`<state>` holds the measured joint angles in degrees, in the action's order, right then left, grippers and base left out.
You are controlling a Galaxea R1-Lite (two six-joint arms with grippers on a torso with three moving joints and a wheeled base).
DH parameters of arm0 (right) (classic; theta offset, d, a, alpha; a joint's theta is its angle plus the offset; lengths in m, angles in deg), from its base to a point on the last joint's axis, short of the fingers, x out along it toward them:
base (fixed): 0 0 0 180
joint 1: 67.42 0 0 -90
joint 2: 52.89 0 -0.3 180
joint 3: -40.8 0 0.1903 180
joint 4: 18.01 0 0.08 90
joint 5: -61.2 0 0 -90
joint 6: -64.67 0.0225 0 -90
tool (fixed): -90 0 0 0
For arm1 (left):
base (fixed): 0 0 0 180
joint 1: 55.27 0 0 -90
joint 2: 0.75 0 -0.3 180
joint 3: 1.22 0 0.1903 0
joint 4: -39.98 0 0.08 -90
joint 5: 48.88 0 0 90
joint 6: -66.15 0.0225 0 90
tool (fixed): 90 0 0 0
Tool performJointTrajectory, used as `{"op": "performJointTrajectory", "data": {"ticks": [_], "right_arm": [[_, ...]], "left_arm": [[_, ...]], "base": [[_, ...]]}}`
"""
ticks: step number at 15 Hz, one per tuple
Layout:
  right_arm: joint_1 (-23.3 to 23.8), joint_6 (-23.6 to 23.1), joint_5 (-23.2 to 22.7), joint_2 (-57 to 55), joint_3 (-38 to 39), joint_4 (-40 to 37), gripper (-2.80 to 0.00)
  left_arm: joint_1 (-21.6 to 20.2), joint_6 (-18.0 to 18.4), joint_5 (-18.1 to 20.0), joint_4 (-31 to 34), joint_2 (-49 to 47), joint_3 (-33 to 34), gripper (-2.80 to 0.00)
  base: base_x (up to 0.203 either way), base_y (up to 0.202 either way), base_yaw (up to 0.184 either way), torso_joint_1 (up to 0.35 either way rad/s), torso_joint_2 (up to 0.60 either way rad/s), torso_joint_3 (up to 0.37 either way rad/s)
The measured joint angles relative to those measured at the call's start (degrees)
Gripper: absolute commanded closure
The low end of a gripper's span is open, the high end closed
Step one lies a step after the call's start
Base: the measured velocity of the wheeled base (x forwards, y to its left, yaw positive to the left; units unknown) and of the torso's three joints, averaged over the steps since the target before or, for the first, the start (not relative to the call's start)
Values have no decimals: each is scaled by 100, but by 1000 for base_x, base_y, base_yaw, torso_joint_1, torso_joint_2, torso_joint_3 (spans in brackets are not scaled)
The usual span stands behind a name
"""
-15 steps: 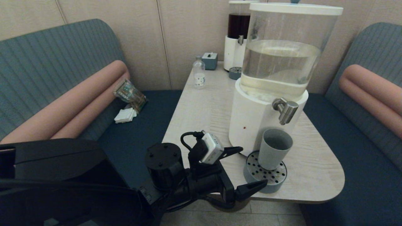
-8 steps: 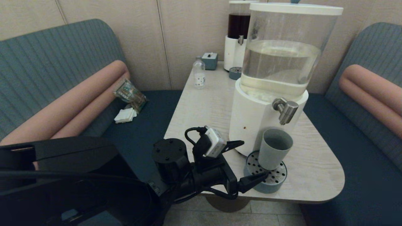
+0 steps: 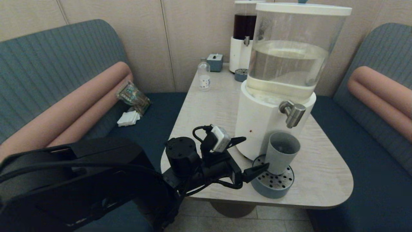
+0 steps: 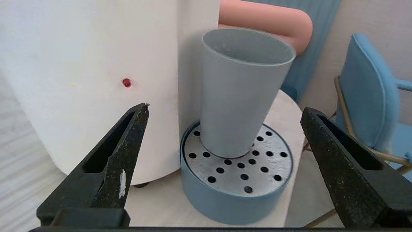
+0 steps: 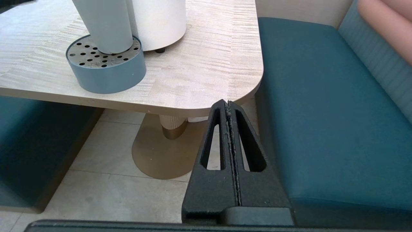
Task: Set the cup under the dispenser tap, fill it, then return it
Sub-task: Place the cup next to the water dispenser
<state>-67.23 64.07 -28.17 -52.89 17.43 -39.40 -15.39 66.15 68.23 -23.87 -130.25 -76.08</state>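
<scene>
Your left arm (image 3: 96, 180) is a matte black shell with a round black cap (image 3: 180, 151) showing small screw holes behind the fingers. Just behind the fingers sits a small white camera block (image 3: 221, 142) fed by a looped black cable (image 3: 199, 130). Both grippers carry black, grainy, triangular fingers (image 4: 112, 161) with hollow slots.

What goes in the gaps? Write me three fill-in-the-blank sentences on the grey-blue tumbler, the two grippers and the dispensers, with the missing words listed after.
1. The grey-blue plastic tapered cup stands on the round perforated ____ tray.
2. The left gripper, beside the cup and not touching it, has its fingers ____.
3. The right gripper, parked below the pale wooden table's edge, is ____.
4. The brushed-steel dispenser tap belongs to the tank holding ____ liquid.

Missing words: drip; open; shut; clear
</scene>
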Motion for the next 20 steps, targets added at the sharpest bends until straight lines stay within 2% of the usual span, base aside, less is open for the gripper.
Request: {"op": "performJointTrajectory", "data": {"ticks": [20], "right_arm": [[0,2,1,0,0,0,0]], "left_arm": [[186,0,65,26,-937,-1107,-280]], "base": [[0,0,0,0,0,0]]}}
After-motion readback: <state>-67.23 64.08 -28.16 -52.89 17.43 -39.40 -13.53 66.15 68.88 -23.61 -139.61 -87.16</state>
